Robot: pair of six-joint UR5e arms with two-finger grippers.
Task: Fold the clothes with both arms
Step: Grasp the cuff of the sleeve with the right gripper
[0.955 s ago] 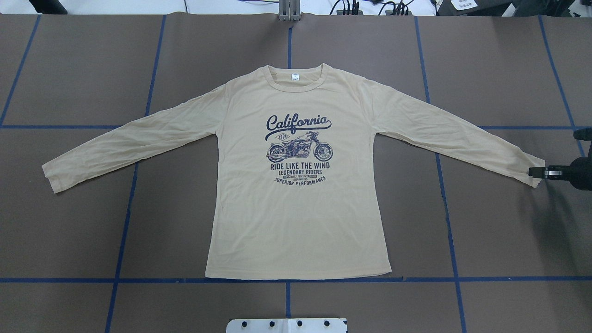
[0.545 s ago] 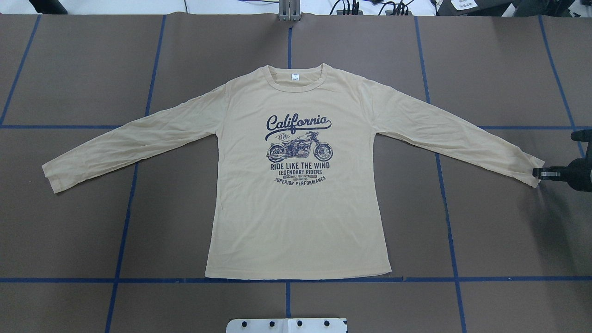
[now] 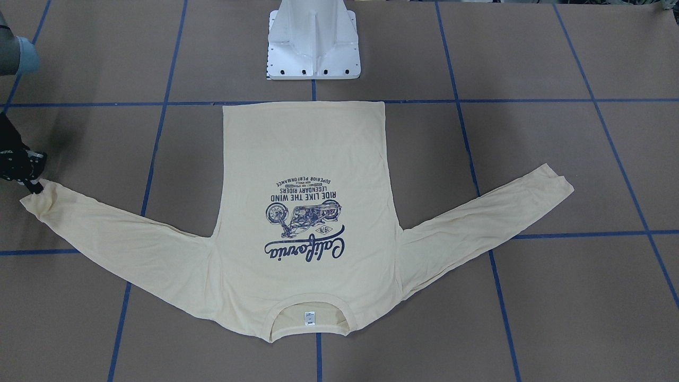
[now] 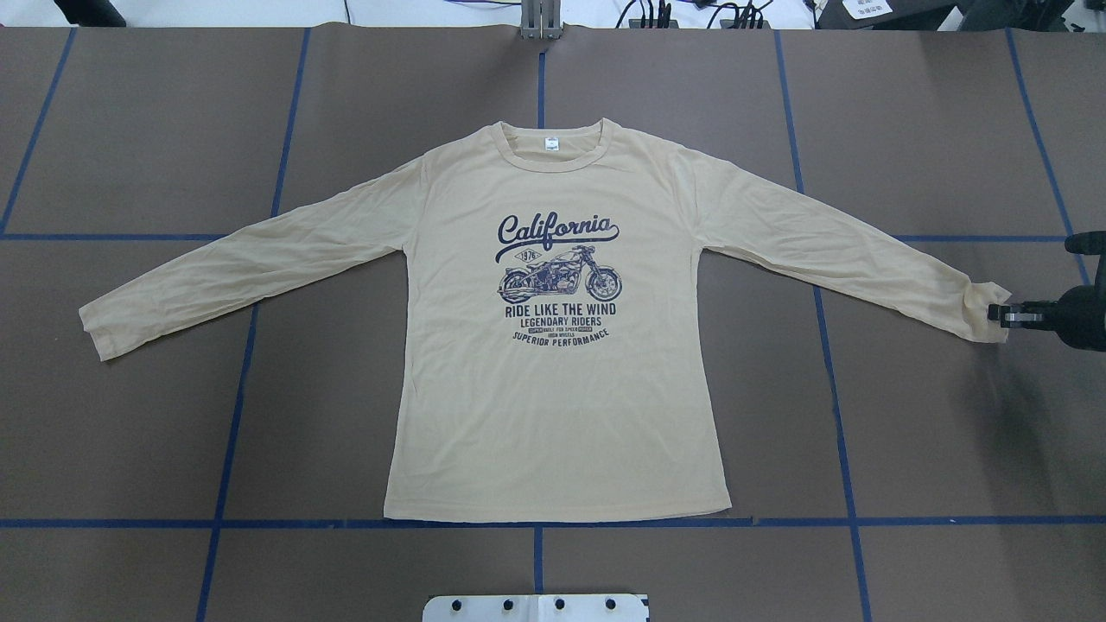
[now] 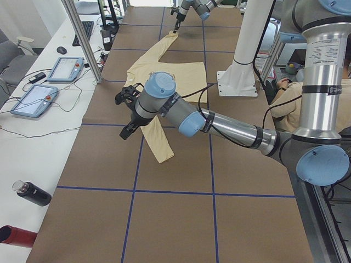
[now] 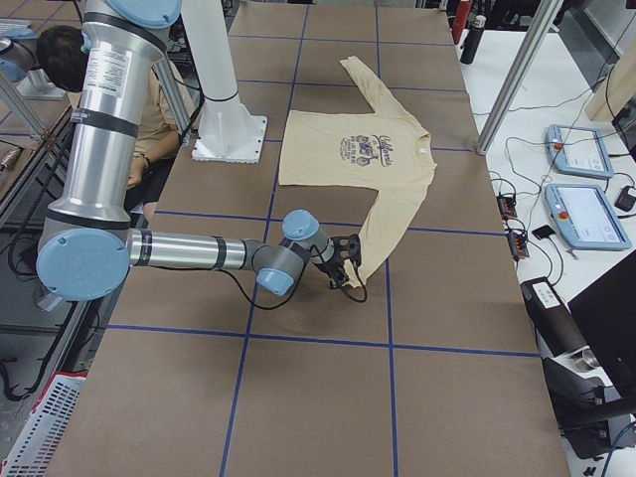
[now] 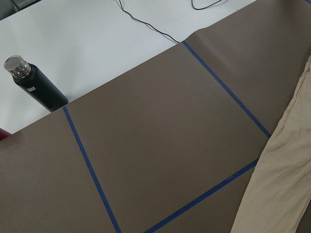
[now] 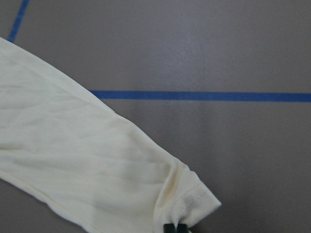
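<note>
We find the T-shirt (image 4: 553, 415) spread flat and print-up on the brown table (image 4: 130, 130), directly in front of the white pedestal base (image 3: 313, 48). Its hem lies nearest the base, along a blue tape line (image 4: 259, 523), and its ribbed collar (image 4: 553, 160) lies farthest from it. The navy "California" motorcycle print (image 4: 557, 276) sits in the middle of the chest, in line with the base. Both sleeves are stretched out, one to each side of the base, angled back toward the base's edge of the table.

Out at the far right of the base, the right gripper (image 4: 1002, 313) sits low at the table, at the end of the right sleeve. Its fingertips (image 8: 175, 227) are pinched together on the edge of the right cuff (image 8: 194, 194), and the cloth puckers where they grip. The right arm (image 6: 199, 250) reaches out almost level from the base to that cuff.

On the base's left side, the left arm (image 5: 230, 129) extends out, and the left gripper (image 5: 126, 113) hangs above the table near the left sleeve, apart from the cloth. We cannot tell whether its fingers are apart or together. The left cuff (image 4: 95, 333) lies flat. A black bottle (image 7: 36, 85) stands on the white bench beyond the table, far to the base's left.
</note>
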